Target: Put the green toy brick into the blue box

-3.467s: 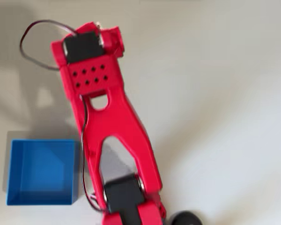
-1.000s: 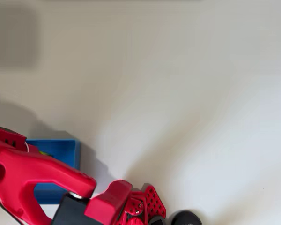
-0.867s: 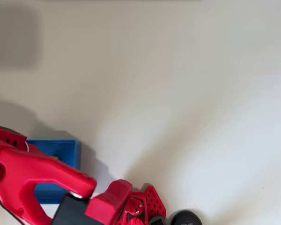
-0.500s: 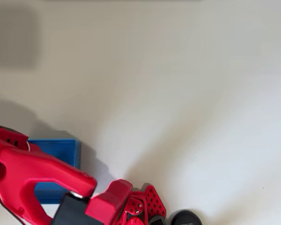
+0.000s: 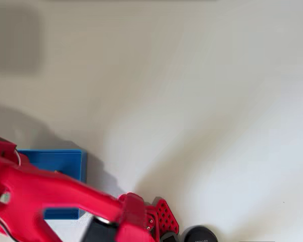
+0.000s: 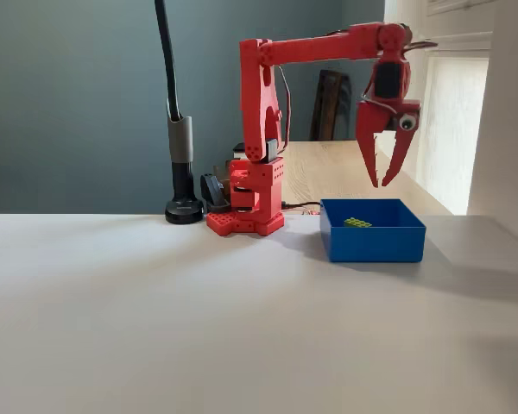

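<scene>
The green toy brick (image 6: 357,222) lies on the floor of the blue box (image 6: 373,241) in the fixed view. My red gripper (image 6: 382,182) hangs well above the box, fingers pointing down and closed, nothing between them. In the overhead view the blue box (image 5: 65,160) sits at the lower left, mostly covered by my red arm (image 5: 50,194), and the brick is hidden under it.
A black lamp post on a round base (image 6: 183,210) stands left of the arm's red base (image 6: 246,222). A black round object (image 5: 198,235) sits at the bottom edge of the overhead view. The white table (image 6: 198,328) stretches wide in front.
The arm swung from the table's middle to over the box. Over the last second it shifted slightly, and the green speck seen in the box earlier is now covered by the arm.
</scene>
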Available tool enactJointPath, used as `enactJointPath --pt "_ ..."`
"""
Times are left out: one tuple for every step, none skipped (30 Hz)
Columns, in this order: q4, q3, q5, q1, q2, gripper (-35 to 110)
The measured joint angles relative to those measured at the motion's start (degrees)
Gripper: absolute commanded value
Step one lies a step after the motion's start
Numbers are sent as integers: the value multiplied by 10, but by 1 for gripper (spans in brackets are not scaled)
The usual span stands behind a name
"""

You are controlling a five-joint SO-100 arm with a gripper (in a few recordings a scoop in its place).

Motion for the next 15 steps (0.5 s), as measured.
enactJointPath --pt "0 -1 2 15 11 0" --pt "0 -2 3 32 21 0" --pt "0 -2 4 49 28 0" --pt "0 -2 4 64 35 0" --pt "0 -2 5 80 42 0" --pt "-3 -2 2 99 47 0" --pt "-10 -2 -1 124 52 0" --pt "-17 -2 -2 155 54 0" --pt "-22 0 3 182 54 0" --pt "-27 1 3 207 54 0" --pt "-32 2 0 224 54 0" --pt "-38 3 -5 239 54 0" --pt "-46 3 -11 258 54 0" --pt "-51 5 -11 281 54 0" --pt "-57 10 -8 309 54 0"
